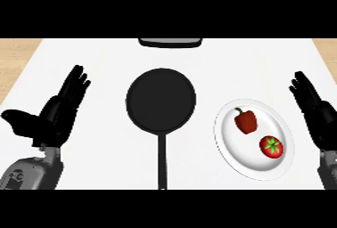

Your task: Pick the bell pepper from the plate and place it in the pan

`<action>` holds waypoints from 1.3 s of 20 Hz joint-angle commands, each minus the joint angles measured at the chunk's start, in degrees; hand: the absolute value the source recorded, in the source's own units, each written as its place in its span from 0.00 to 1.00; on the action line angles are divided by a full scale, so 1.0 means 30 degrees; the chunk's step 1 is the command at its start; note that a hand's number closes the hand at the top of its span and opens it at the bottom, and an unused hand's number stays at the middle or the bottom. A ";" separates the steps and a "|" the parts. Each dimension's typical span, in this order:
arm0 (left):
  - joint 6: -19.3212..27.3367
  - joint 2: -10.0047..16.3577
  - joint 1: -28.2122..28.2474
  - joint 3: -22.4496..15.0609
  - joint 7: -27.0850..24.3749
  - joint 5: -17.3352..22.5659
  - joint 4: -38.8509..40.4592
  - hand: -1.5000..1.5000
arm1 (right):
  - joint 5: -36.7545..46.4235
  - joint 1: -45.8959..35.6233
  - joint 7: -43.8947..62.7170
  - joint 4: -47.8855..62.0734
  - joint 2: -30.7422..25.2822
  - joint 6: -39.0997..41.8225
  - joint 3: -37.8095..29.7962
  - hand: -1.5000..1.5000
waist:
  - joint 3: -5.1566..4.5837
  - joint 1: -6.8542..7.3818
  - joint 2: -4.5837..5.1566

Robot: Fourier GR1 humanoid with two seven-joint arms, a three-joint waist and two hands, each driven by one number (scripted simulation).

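While both of your robot's hands rest open at the sides of the white counter (105, 53), the red bell pepper (245, 121) lies on the white plate (253, 164), right of centre as you look down from the head view. You see the pepper on the plate's far half, its green stem pointing away from the robot. A red tomato (271, 146) sits just beside it on the near half, green calyx facing up, the two close but apart. Left of the plate, and not touching it, a black frying pan (161, 100) takes the middle of the counter, its long thin handle (161, 160) running straight back toward the robot. Your left hand (58, 113) stands well left of the pan, fingers straight and pointing away, thumb spread out to the side, grey forearm showing below it. Your right hand (316, 111) stands at the view's right edge, just beyond the plate's rim, fingers likewise straight and close together, apart from plate and pepper alike. At the far edge a dark grey object (169, 42) is cut off, and you cannot tell what it is
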 commanded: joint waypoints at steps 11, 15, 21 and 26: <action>0.0819 0.1393 0.4250 -0.1410 -0.0196 -0.4051 0.1336 0.50 | 0.2186 -0.1178 0.3160 0.3598 0.1583 -0.7432 -0.2856 0.00 | -0.0162 -0.1003 -0.0343; -0.0141 0.2307 0.5007 -0.0556 -0.0386 -0.3423 0.0789 0.50 | 0.4708 0.0695 0.5978 0.1367 -0.1462 -0.5033 -0.0350 0.00 | -0.0178 -0.0900 -0.0350; 0.0350 0.1677 0.4669 -0.1347 0.0813 -0.4264 -0.0532 0.50 | 0.5497 -0.1621 0.8533 0.1677 -0.4151 -0.0521 0.1172 0.00 | -0.0134 -0.0507 -0.0257; 0.0119 0.1729 0.4284 -0.0981 0.0754 -0.4400 -0.0111 0.50 | 0.3822 -0.4093 1.0916 0.1130 -0.5022 0.3855 0.1775 0.00 | -0.0136 -0.0500 -0.0232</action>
